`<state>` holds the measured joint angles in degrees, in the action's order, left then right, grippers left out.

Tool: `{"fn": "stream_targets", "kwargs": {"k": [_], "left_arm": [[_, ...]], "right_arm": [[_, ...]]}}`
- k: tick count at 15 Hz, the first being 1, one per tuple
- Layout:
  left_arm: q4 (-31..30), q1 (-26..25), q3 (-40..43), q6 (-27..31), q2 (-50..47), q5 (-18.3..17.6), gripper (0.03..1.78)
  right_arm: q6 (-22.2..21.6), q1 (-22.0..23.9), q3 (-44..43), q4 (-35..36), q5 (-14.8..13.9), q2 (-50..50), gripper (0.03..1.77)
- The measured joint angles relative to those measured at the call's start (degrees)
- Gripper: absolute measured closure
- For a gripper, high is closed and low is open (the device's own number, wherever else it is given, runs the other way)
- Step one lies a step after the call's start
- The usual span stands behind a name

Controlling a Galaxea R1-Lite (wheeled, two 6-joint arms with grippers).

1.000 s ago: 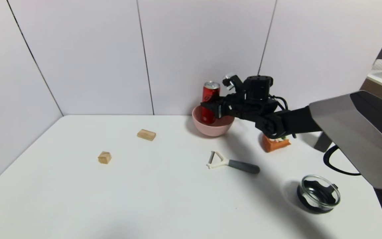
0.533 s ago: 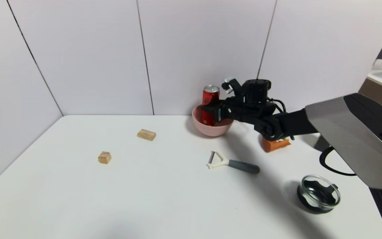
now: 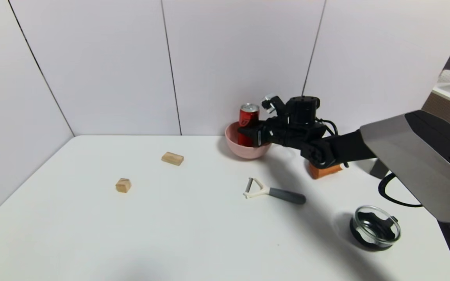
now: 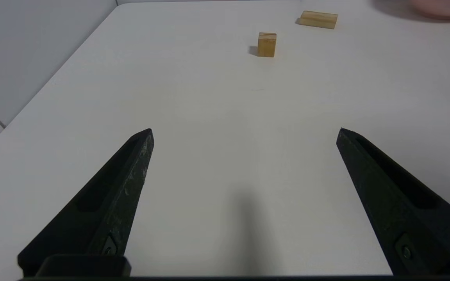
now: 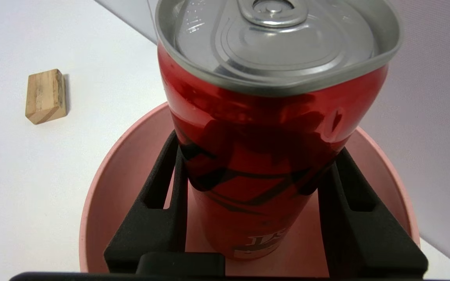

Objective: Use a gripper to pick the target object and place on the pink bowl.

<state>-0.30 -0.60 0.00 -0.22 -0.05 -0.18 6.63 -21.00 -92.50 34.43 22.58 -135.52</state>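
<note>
A: Back middle of the desk [image 3: 193, 234], inside the pink bowl [image 3: 233, 146]: red can [image 3: 248, 117] upright, long axis vertical, silver top up.

B: Lettering?

A: White, unreadable.

B: Arms?

A: Right tool [image 3: 248, 134] reaches in near level from the right, clamped on the can's sides. Left tool [image 4: 244, 134] parked at the near-left, fingers wide.

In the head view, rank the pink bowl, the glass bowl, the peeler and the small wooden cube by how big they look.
1. Peeler, longest across.
2. Pink bowl and glass bowl look about alike; the glass bowl sits nearer the camera, so no ranking between them.
3. Wooden cube, clearly smallest.
</note>
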Motion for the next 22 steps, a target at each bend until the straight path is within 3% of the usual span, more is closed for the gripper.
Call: {"fn": "stream_targets", "kwargs": {"k": [1,6,12,17,22], "left_arm": [[0.00,0.00,0.00,-0.02,0.00,0.00,0.12],[0.00,0.00,0.00,0.00,0.00,0.00,0.12],[0.00,0.00,0.00,0.00,0.00,-0.02,0.12],[-0.02,0.00,0.00,-0.02,0.00,0.00,0.12],[-0.02,-0.02,0.00,-0.02,0.00,0.02,0.12]], "right_arm": [[-0.02,0.04,0.17,0.13,0.07,0.05,0.90],[-0.11,0.06,0.46,-0.06,0.13,0.84,0.51],[-0.52,0.17,1.18,-2.34,0.11,4.68,0.29],[-0.49,2.16,5.05,-19.66,0.07,15.82,0.19],[-0.62,6.02,15.03,-42.89,-0.10,37.57,0.14]]}}
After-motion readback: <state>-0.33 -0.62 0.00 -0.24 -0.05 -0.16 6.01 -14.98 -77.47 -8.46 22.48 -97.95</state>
